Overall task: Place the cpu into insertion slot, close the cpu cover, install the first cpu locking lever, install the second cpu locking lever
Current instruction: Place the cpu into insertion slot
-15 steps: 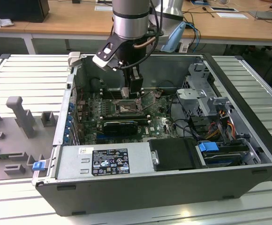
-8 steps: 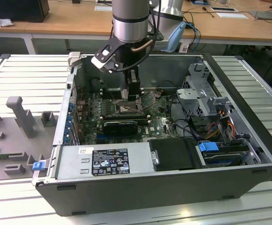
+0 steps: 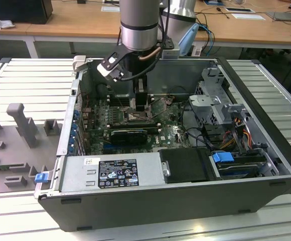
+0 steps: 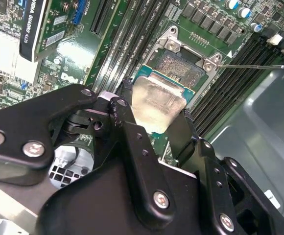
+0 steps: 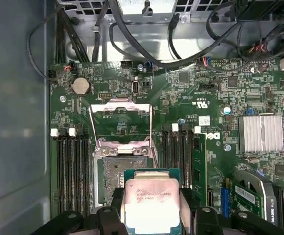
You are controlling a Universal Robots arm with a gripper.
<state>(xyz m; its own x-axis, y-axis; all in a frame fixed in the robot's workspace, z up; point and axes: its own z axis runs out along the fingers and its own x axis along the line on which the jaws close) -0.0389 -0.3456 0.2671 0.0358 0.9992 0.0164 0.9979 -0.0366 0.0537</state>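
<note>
The bench [image 3: 30,70] holds an open computer case [image 3: 60,165], lying flat so the hand [image 3: 142,108] can reach down inside. The hand is closed on the cpu [image 5: 152,208], pinching two sides to keep it level just above the insertion slot [image 5: 117,176]. The cpu cover [image 5: 118,103] stands flipped open, out of the way.

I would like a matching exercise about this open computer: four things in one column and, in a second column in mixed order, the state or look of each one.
Things
1. cpu
2. insertion slot
3. cpu cover
4. coin battery

States
A. swung open, away from the socket
B. held in the gripper
C. bare, dark pin field showing
D. round and silvery

Pairs: 1-B, 2-C, 3-A, 4-D
</note>
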